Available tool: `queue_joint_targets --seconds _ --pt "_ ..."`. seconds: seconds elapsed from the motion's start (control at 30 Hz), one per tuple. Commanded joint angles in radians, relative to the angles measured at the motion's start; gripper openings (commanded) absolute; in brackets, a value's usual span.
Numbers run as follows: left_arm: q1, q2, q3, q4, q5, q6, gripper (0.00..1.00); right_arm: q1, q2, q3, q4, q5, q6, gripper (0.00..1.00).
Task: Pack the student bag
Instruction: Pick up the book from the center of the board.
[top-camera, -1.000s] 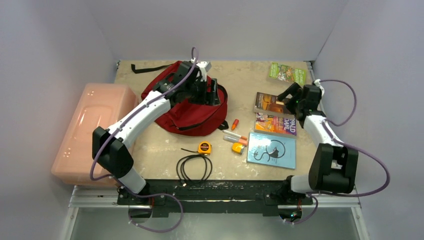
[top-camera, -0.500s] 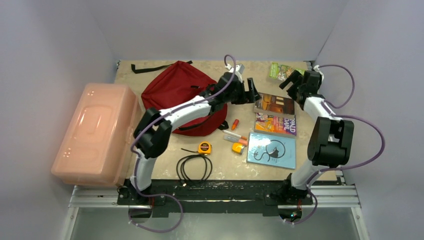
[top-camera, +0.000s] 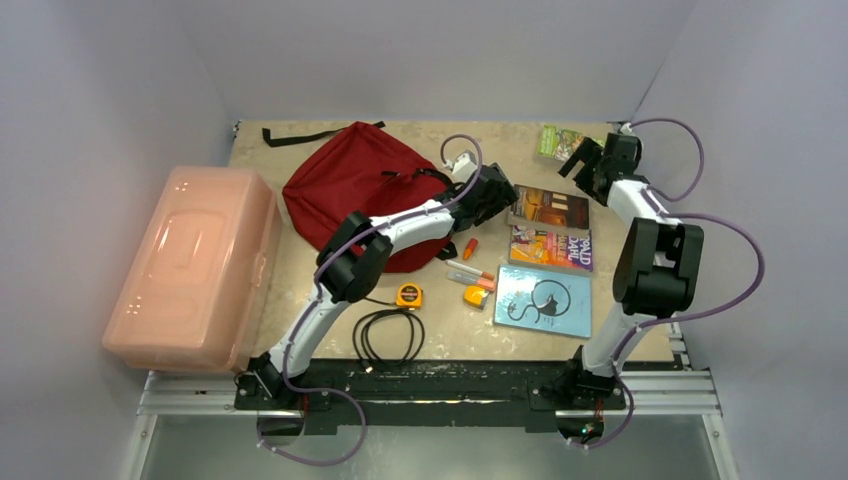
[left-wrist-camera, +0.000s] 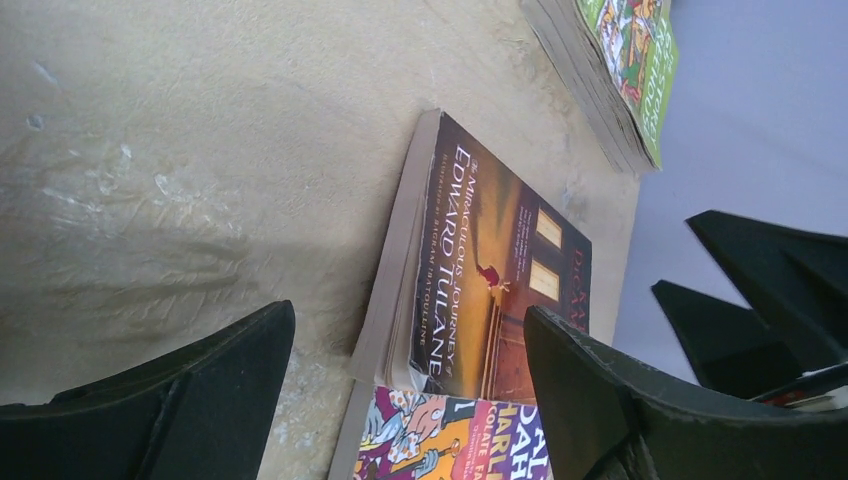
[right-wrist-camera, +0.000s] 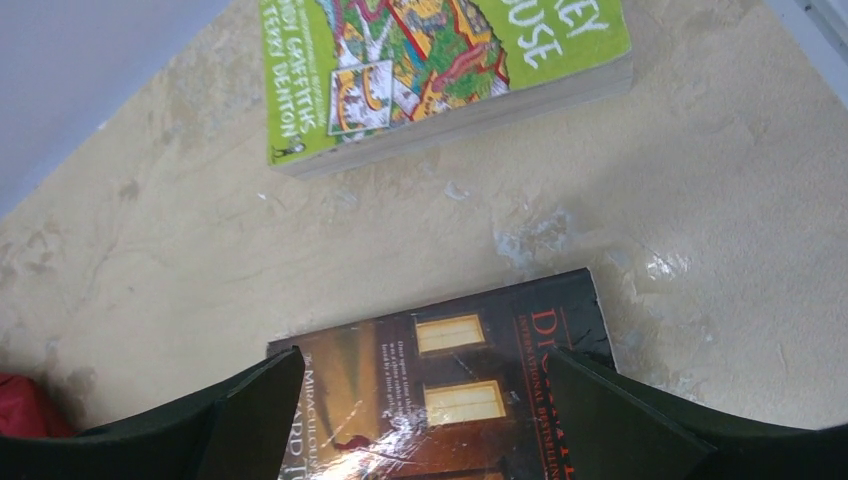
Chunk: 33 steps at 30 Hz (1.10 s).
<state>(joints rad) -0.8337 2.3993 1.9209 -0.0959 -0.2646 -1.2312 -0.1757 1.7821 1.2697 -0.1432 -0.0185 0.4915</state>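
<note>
My left claw (left-wrist-camera: 408, 318) stands wide apart with nothing between its fingers, low over the left-hand edge of the dark brown paperback book with lit windows on its cover (left-wrist-camera: 480, 290). My right claw (right-wrist-camera: 425, 358) is also spread and empty, hanging above the same book's far end, with the lime green paperback (right-wrist-camera: 440, 60) just beyond. Both books lie flat on the beige tabletop (right-wrist-camera: 200, 230). The dark red soft fabric student bag (top-camera: 350, 180) slumps left of the books, partly under my left forearm; I cannot tell whether its mouth is open. I judge the step to be picking up the brown book. Next I must work a finger under its edge, pinch, then carry it to the bag.
</note>
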Motion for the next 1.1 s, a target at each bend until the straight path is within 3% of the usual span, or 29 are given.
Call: queue_joint_targets --seconds 0.0,0.47,0.83,1.07 --pt "-0.017 0.032 0.047 0.018 0.006 -0.15 0.84 -0.005 0.049 0.014 -0.014 -0.022 -0.02 0.95" --pt "-0.016 0.062 -0.002 0.078 0.206 -0.275 0.77 -0.005 0.117 0.057 -0.064 -0.034 -0.042 0.91" --pt "-0.015 0.097 0.002 0.096 0.176 -0.309 0.78 -0.005 0.126 0.065 -0.067 -0.037 -0.06 0.91" --pt "-0.008 0.086 -0.042 0.209 0.109 -0.289 0.65 -0.005 0.129 0.068 -0.067 -0.035 -0.063 0.91"
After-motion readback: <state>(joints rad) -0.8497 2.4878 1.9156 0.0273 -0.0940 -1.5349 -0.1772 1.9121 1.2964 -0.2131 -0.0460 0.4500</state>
